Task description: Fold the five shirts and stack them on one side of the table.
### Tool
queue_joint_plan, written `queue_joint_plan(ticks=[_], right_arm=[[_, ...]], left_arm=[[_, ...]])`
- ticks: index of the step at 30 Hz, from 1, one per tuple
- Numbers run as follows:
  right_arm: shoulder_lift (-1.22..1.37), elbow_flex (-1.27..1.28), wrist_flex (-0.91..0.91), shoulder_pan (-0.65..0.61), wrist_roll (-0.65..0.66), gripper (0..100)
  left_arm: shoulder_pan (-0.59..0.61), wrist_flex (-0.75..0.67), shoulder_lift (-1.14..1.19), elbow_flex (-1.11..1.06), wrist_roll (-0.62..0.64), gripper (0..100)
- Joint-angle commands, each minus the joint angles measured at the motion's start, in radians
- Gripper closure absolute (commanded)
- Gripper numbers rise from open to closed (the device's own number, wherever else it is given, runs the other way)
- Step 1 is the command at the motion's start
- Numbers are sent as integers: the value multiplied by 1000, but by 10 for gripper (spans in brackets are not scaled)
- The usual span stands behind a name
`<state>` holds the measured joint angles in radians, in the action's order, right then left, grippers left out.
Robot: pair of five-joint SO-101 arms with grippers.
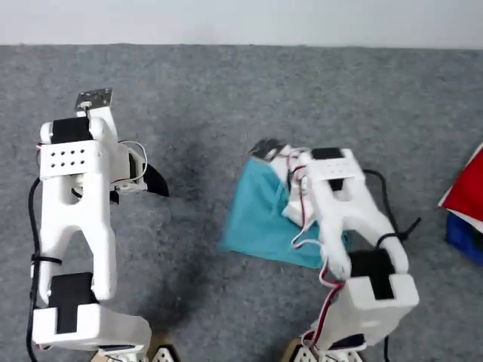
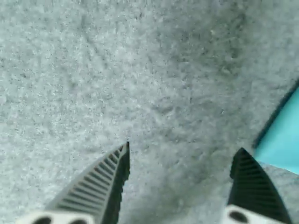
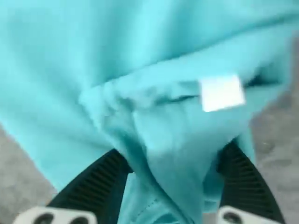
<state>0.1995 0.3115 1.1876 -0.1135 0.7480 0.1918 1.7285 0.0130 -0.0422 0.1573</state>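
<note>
In the middle of the grey felt desk (image 1: 226,98), the right fingers (image 3: 100,179) stand apart astride a bunched fold of the crumpled teal cloth shirt (image 1: 260,215) and should pinch it firmly before pulling, while the left fingers (image 2: 105,186) hang open nearby.

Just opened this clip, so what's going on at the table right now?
The right gripper is down on a teal shirt lying rumpled mid-table, its jaws open on either side of a bunched ridge of fabric. The left gripper hangs open and empty over the bare grey table beside the shirt. A red garment and a blue garment lie at the edge on the right arm's side.
</note>
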Motion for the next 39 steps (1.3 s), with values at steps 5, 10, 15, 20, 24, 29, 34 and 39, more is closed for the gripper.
queue_joint_plan(ticks=[5, 10, 15, 20, 24, 29, 34, 39], right_arm=[[67, -281, 134, 162, -3, 714], [71, -341, 206, 223, -3, 714], [140, -339, 127, 314, -11, 714], [148, -339, 223, 346, -9, 714], [94, -338, 246, 341, -12, 714], [81, -338, 249, 397, -129, 714], [2, -365, 547, 323, -295, 714], [-139, -376, 575, 176, -331, 714]], left_arm=[[0, 29, -37, 4, 12, 673], [-2, 29, -35, 4, 12, 673], [-2, 29, -35, 4, 12, 673], [-2, 29, -40, 4, 12, 673], [-2, 29, -34, 4, 15, 673], [-3, 29, -37, -7, 15, 673], [-3, 29, -43, -71, 15, 673], [-3, 28, -43, -139, 15, 673]])
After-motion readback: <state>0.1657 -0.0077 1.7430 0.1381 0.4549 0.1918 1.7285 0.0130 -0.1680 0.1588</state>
